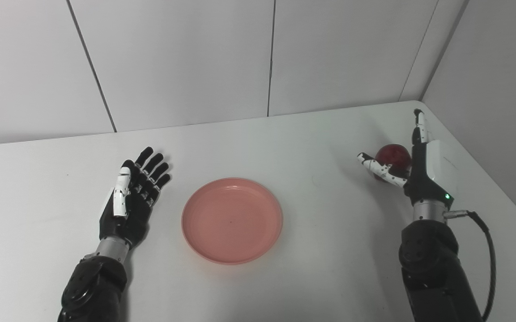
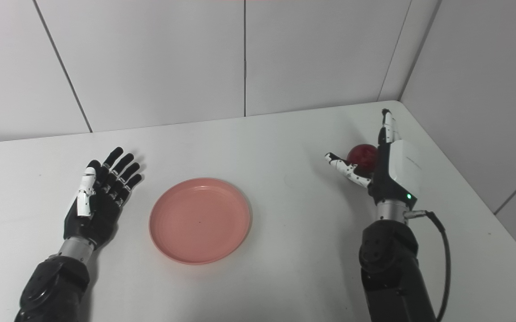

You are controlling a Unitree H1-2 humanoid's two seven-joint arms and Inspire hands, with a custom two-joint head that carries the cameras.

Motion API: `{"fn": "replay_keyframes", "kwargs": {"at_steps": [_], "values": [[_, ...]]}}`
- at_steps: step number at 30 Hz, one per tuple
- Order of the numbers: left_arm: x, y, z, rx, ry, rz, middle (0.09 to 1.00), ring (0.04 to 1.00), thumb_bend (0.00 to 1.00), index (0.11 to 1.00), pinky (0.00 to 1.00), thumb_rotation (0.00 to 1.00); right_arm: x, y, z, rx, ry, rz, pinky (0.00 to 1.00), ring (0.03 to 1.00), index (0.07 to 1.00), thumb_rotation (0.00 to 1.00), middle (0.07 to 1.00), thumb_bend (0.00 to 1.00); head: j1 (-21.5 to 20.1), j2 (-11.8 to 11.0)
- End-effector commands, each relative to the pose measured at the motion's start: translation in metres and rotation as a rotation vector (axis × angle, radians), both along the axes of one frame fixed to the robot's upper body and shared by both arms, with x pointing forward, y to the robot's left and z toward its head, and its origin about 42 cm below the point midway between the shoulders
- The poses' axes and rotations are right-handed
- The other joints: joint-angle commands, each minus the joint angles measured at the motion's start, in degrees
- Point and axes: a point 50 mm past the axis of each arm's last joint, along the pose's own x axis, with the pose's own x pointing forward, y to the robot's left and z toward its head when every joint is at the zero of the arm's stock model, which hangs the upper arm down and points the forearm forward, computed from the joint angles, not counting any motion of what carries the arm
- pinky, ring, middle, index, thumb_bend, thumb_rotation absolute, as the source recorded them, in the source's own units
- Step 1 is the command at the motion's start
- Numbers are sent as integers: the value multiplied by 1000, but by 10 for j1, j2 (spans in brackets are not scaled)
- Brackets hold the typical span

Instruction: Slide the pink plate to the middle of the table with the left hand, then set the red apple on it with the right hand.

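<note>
The pink plate (image 1: 232, 219) lies flat near the middle of the white table (image 1: 284, 143), with nothing on it. To its left my left hand (image 1: 133, 197) rests palm up, fingers spread, a short gap from the plate's rim. The red apple (image 1: 393, 160) sits on the table at the far right. My right hand (image 1: 414, 163) stands edge-on beside it, open, thumb stretched out in front of the apple and fingers pointing up behind it. The hand partly hides the apple. I cannot tell whether the palm touches it.
The table's right edge (image 2: 459, 179) runs close past the right arm, and a black cable (image 2: 443, 255) loops off the wrist. White wall panels close the back. Bare tabletop separates the plate from the apple.
</note>
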Motion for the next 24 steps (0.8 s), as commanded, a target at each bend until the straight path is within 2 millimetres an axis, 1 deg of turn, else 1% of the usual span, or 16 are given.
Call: {"fn": "replay_keyframes", "kwargs": {"at_steps": [1,8,11,17,24], "values": [[-17,11,-36,27,159,23,917,922,318,899,933,1000,6,-4,21,-33,-80,3,724,874,967,522,943,1000,0,0],[-17,12,-36,27,160,28,914,918,322,897,932,1000,14,-14,15,-17,-52,-13,746,891,968,509,944,1000,-2,0],[-17,14,-36,32,159,28,913,916,325,897,929,1000,18,-16,14,-20,-46,-16,737,885,970,527,943,1000,-3,-1],[-17,15,-37,32,160,26,916,918,326,899,931,1000,22,-17,14,-8,-50,-26,732,884,966,512,939,1000,-3,0],[-18,16,-37,31,161,21,919,920,326,901,935,1000,31,-27,10,-5,-39,-53,727,871,964,524,926,1000,-3,2]]}}
